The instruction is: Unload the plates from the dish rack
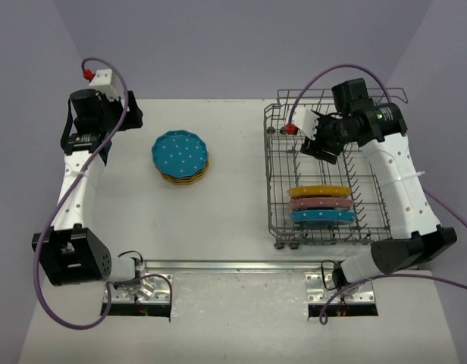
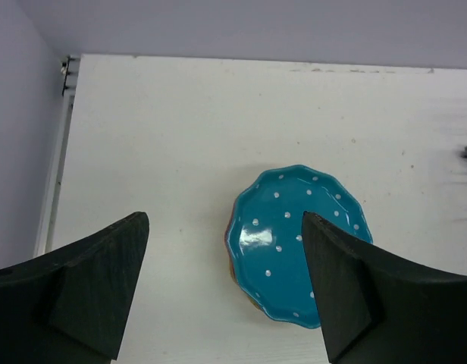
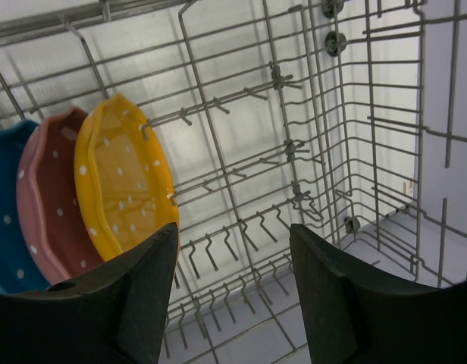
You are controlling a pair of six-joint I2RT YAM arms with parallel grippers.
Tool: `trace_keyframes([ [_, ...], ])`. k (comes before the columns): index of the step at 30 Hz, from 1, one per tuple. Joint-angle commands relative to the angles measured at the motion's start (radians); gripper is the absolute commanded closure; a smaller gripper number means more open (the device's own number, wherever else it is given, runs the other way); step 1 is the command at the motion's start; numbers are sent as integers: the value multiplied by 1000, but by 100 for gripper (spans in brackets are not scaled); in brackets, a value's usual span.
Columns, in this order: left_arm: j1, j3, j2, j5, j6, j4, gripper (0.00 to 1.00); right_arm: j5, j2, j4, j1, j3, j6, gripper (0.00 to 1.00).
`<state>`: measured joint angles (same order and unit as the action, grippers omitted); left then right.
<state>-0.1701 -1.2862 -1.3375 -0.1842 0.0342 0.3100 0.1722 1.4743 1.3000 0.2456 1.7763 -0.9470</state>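
Left claw (image 2: 224, 224) overhangs white table (image 2: 180, 114), lavender walls (image 2: 256, 23) beyond.

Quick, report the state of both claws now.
Left claw: open, holding nothing.
Right claw: open, holding nothing, at the dish rack near the yellow plate.

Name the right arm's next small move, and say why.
Probably slide the right gripper sideways toward the yellow plate: its jaws stand open and empty beside that plate, the nearest of three upright in the dish rack.
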Motion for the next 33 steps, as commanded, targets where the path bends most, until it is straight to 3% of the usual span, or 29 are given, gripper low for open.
trace_keyframes([
  [1,79,51,92,-16,78,8,15,86,-29,211,-34,-79,-139,42],
  [14,87,66,137,-72,56,51,12,141,-104,209,-35,-287,-181,47],
  [33,86,67,140,-93,29,70,12,76,-29,123,-46,-425,-275,47],
])
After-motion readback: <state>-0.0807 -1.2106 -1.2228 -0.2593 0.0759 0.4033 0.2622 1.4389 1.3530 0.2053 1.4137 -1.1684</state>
